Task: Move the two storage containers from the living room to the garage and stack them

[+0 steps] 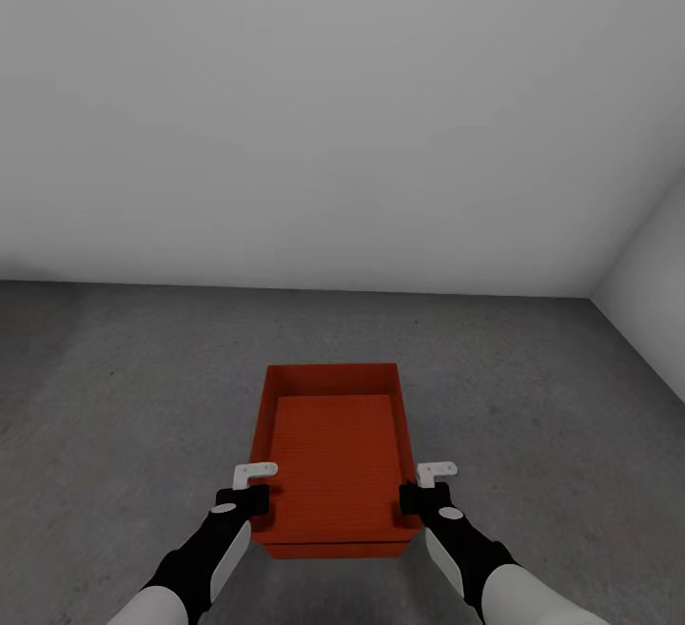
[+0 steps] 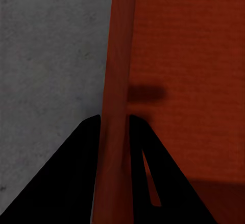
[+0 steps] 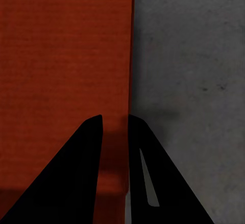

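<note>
One red-orange open-top storage container [image 1: 333, 454] is low in front of me over the garage's dark grey floor [image 1: 124, 397]. My left gripper [image 1: 255, 501] is shut on its left side wall and my right gripper [image 1: 411, 497] on its right side wall. In the left wrist view the black fingers [image 2: 76, 173] straddle the thin orange wall [image 2: 116, 55]. The right wrist view has that gripper [image 3: 115, 116] pinching the other wall [image 3: 126, 55] likewise. I cannot tell whether the bin rests on the floor or hangs just above it. The second container is out of view.
A plain pale grey wall [image 1: 333, 111] runs across ahead, meeting another wall [image 1: 652, 263] in a corner at the far right. Bare concrete-like floor [image 1: 533, 387] spreads to both sides of the bin and beyond it.
</note>
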`<state>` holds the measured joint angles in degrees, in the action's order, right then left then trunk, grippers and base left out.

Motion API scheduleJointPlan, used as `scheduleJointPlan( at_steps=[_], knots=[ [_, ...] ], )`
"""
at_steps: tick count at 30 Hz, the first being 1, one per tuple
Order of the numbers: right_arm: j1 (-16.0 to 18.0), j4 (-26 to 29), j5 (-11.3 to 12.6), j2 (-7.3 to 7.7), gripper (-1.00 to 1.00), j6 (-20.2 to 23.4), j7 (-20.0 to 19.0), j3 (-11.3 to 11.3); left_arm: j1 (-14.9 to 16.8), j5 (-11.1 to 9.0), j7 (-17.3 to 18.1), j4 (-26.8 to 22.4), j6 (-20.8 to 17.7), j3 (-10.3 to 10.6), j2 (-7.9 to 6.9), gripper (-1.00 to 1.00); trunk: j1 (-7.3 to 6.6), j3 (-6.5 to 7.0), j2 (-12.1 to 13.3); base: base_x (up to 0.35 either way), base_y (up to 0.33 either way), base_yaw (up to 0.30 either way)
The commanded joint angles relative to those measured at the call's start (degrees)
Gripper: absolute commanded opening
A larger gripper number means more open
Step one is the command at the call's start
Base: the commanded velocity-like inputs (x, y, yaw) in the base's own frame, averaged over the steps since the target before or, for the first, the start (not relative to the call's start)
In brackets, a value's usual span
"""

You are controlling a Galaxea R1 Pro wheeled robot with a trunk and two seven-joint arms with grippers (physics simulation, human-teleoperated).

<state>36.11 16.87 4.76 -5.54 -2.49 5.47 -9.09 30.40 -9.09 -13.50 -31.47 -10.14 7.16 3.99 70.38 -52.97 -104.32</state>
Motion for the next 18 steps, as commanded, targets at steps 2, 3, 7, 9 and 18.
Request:
scheduleJointPlan(
  at_steps=[2,3,7,9,18],
  knots=[
    [0.0,-0.2,0.6,0.71,-1.0,-0.2,4.9,0.8,0.0,0.0,-0.8,-1.3,-0.3,-0.3,-0.09,-1.0,-0.01,-0.04,0.0,0.0,0.0,0.0],
    [0.0,-0.2,0.6,0.71,-1.0,-0.2,4.8,0.8,0.0,0.0,-0.8,-1.4,-0.3,-0.3,-0.1,-1.0,-0.01,-0.04,0.0,0.0,0.0,0.0],
    [0.0,-0.2,0.6,0.71,-1.0,-0.2,4.8,0.8,0.0,0.0,-0.8,-1.3,-0.3,-0.3,-0.09,-1.0,-0.01,-0.04,0.0,0.0,0.0,0.0],
    [0.0,-0.2,0.6,0.71,-1.0,-0.2,4.8,0.8,0.0,0.0,-0.8,-1.3,-0.3,-0.3,-0.06,-1.0,-0.01,-0.04,0.0,0.0,0.0,0.0],
    [0.0,-0.2,0.6,0.71,-1.0,-0.2,4.9,0.8,0.0,0.0,-0.8,-1.2,-0.3,-0.3,-0.04,-1.0,-0.01,-0.04,0.0,0.0,0.0,0.0]
  ],
)
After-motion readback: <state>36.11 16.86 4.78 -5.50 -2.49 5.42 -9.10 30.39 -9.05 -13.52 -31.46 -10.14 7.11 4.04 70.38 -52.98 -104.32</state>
